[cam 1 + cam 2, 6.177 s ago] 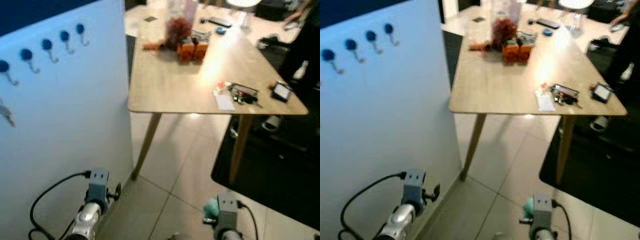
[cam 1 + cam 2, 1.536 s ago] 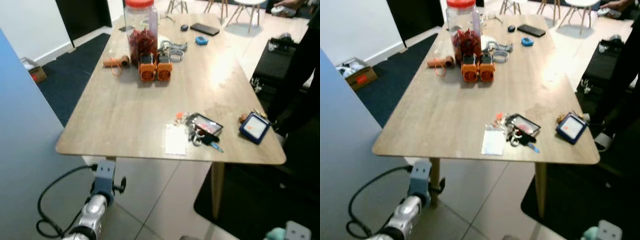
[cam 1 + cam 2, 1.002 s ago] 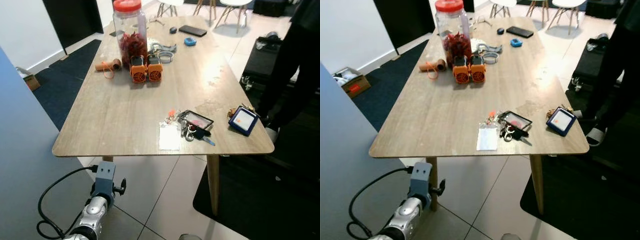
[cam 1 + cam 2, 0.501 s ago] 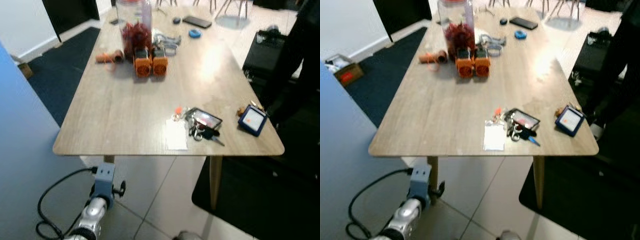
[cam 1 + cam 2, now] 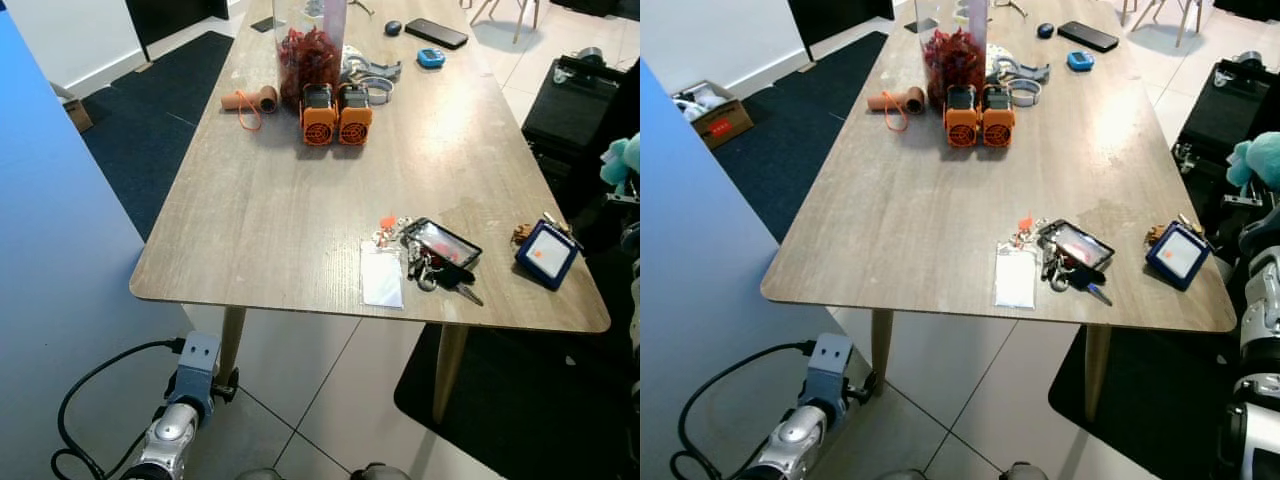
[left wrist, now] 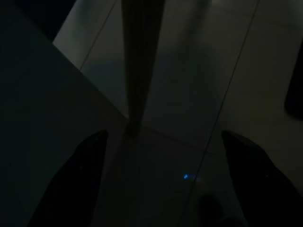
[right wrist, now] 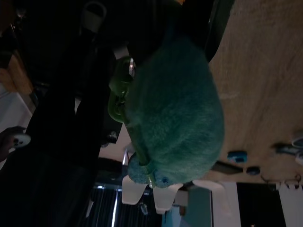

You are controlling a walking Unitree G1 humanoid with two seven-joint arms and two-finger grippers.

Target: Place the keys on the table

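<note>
While the right hand (image 5: 1258, 160) grips the teal-fobbed keys (image 7: 173, 120) beside the table (image 5: 290, 200), placement remains undone.

No text, brand, number or sign can be read anywhere. The white card (image 5: 1016, 275) near the front edge of the wooden table (image 5: 910, 215) looks blank at this sharpness; it may carry fine print, but none resolves. The cardboard box (image 5: 712, 113) on the floor bears a red label whose marks are too small to make out. The blue-framed square item (image 5: 1178, 254) at the table's corner shows an orange spot, no legible characters. The two orange units (image 5: 980, 116) carry no readable marking.
</note>
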